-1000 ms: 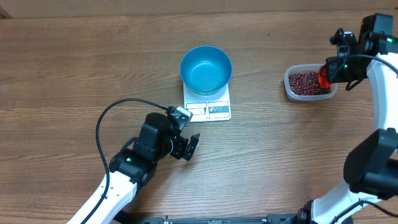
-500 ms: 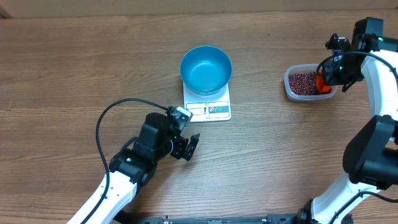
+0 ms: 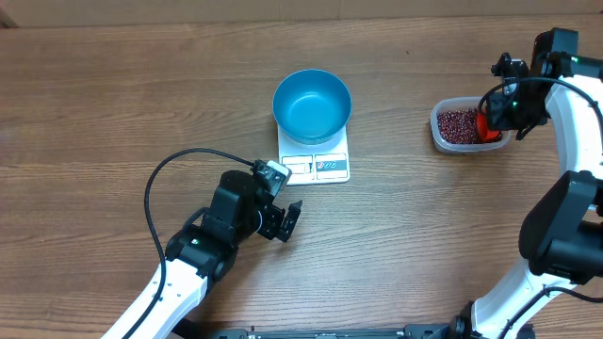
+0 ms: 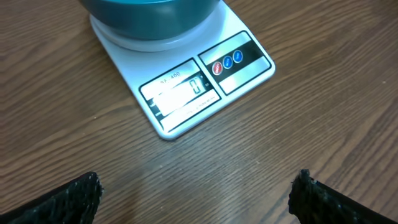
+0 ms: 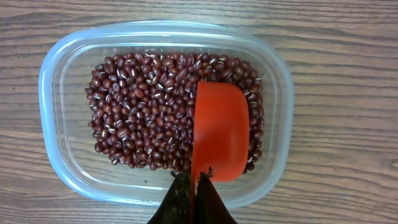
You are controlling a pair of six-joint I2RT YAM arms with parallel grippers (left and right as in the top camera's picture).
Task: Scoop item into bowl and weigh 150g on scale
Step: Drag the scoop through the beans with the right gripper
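The blue bowl (image 3: 312, 104) stands on the white scale (image 3: 316, 162) at the table's middle; the left wrist view shows the scale's display (image 4: 181, 94) and the bowl's underside (image 4: 149, 15). My left gripper (image 3: 287, 222) hovers just in front of the scale, open, its fingers (image 4: 68, 202) wide apart with nothing between them. At the far right, dark red-brown beans (image 3: 459, 125) fill a clear tub (image 3: 439, 135). My right gripper (image 5: 194, 178) is shut on the red scoop (image 5: 221, 130), whose cup lies on its side among the beans (image 5: 143, 106).
The left arm's black cable (image 3: 165, 174) loops over the table to the left of the scale. The clear tub (image 5: 62, 155) sits close to the right gripper. Bare wooden tabletop (image 3: 113, 85) surrounds the objects.
The right gripper has shifted slightly left and down, bringing the red scoop from the tub's right rim in among the beans. The left arm has not moved.
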